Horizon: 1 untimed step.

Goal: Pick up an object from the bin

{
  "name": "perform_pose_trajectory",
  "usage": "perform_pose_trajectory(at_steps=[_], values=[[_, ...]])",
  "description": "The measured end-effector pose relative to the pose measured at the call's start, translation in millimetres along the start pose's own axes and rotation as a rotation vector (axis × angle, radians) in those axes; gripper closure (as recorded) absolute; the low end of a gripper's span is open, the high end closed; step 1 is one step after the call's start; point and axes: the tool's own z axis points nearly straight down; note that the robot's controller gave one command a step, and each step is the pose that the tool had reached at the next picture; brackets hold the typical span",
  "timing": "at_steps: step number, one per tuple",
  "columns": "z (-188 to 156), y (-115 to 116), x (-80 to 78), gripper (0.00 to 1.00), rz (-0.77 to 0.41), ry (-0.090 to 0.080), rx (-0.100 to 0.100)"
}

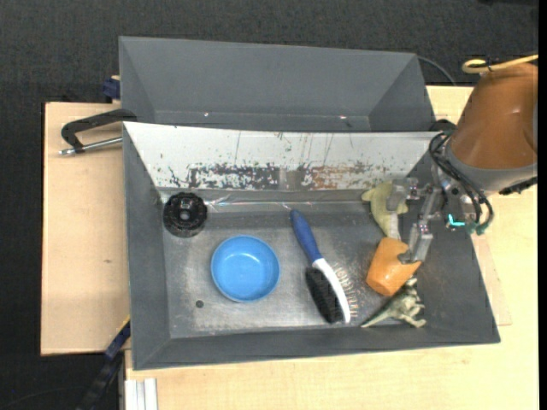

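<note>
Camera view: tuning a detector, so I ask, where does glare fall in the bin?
In the camera view, glare brightens the bin's back wall; a fainter sheen lies on the floor right of the brush; the blue bowl is evenly lit.

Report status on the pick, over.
Hand low over orange lump, right side. Pale toy figure close beside it. Brush lies apart, leftward.

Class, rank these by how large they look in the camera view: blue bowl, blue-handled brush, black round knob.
Largest, too close to split: blue bowl and blue-handled brush. The brush is longer, the bowl broader.
Smallest: black round knob.
</note>
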Motion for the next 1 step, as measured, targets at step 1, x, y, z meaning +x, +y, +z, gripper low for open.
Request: perform_pose_trajectory(at_steps=[1], values=[[69.4,-10.0,35.5,0.0,-0.277,-0.007,0.001]])
